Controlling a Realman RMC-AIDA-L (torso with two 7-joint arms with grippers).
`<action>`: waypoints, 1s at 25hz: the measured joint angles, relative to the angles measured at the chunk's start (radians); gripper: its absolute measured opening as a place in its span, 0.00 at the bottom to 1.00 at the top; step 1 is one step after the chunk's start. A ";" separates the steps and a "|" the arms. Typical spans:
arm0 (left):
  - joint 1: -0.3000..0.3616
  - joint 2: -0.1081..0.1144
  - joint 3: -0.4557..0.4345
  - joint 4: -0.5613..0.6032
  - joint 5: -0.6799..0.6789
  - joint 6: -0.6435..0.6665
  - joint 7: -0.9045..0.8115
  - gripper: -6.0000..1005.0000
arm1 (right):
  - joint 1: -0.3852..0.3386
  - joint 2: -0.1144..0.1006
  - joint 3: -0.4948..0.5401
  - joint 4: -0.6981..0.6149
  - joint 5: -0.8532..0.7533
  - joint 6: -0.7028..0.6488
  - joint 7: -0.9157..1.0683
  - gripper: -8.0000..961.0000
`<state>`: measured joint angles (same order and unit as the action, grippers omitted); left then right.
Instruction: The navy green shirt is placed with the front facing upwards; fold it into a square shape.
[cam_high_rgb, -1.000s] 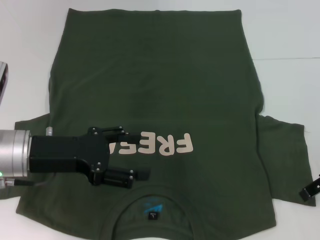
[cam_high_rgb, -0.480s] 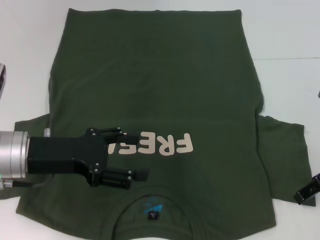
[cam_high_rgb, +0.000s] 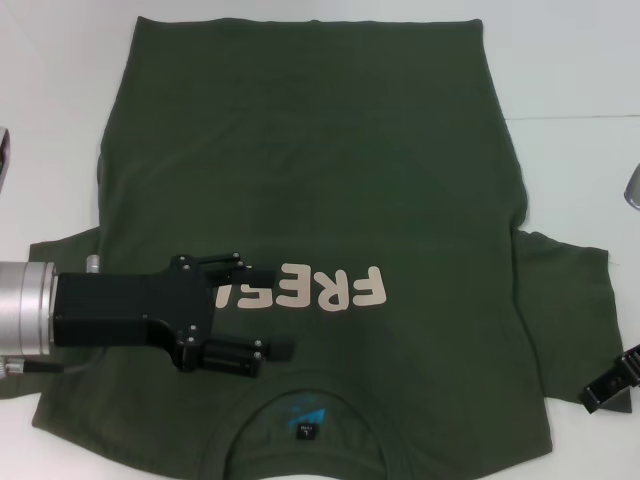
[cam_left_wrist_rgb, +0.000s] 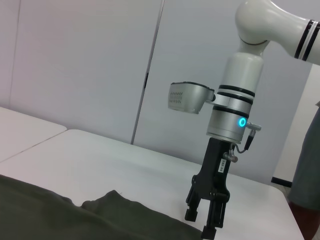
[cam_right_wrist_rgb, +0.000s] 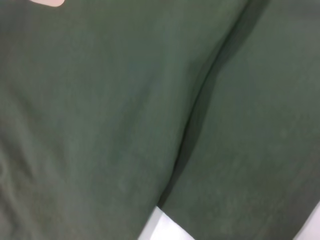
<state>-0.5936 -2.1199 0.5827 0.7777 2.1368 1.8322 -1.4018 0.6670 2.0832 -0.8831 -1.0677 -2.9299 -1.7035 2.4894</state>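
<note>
A white table (cam_high_rgb: 570, 70) fills the head view, its top split by a thin seam running across on the right. In the left wrist view the same tabletop (cam_left_wrist_rgb: 100, 160) stretches toward pale grey wall panels (cam_left_wrist_rgb: 75, 65), joined by a dark vertical seam. Light is even and soft.
</note>
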 joint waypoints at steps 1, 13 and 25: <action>0.000 0.000 0.000 0.000 0.000 0.000 0.000 0.93 | 0.001 0.000 0.000 0.005 0.000 0.002 0.000 0.95; 0.000 0.001 0.000 0.000 0.000 -0.001 0.000 0.93 | 0.004 0.000 -0.001 0.015 0.000 0.010 0.002 0.95; 0.005 0.002 0.000 0.000 0.000 -0.001 0.000 0.93 | 0.014 0.002 -0.001 0.044 0.000 0.022 0.005 0.95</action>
<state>-0.5890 -2.1183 0.5830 0.7778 2.1368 1.8316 -1.4021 0.6806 2.0847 -0.8836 -1.0234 -2.9299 -1.6815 2.4940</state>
